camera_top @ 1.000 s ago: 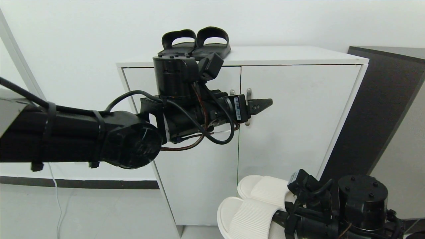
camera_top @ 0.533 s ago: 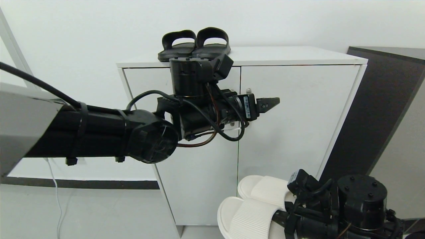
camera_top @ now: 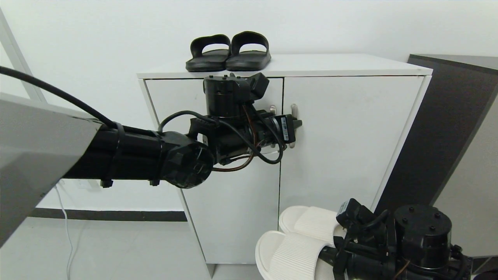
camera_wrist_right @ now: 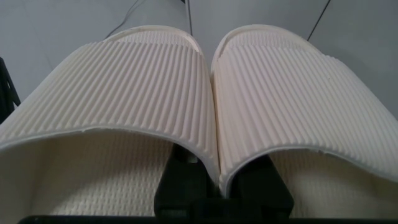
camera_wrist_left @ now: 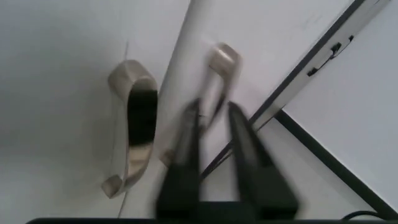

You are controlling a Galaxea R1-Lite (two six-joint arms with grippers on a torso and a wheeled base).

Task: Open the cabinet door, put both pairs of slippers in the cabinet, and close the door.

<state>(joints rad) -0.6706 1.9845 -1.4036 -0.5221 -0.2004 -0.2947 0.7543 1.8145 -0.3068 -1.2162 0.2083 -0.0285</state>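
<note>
The white cabinet (camera_top: 350, 136) stands against the wall w/ both doors shut, the seam btwn them closed. The black slippers (camera_top: 227, 52) sit side by side on the cabinet top, toward its left end, toes facing back toward the wall. The left gripper (camera_top: 297, 124) is up at the two metal handles near the seam, tip at the right door's handle (camera_wrist_left: 222, 59). In the left wrist view its fingers (camera_wrist_left: 186, 149) are parted a little and sit either side of that handle's lower part (too blurred to say if the pads touch it). The left door's handle (camera_wrist_left: 134, 124) lies just beside them, outside the gap. Low down in front of the right door (camera_top: 342, 155), the right gripper (camera_top: 336, 256) is clenched on the white slippers (camera_top: 299, 241). The pair is held together, ribbed straps up, toes pointing toward the cabinet and off the floor. In the right wrist view, one finger is inside each slipper, pinching the two inner walls where they meet. A dark panel (camera_top: 447, 136) leans just right of the cabinet, and a thin white cable (camera_top: 68, 241) hangs at the wall on the left.
</note>
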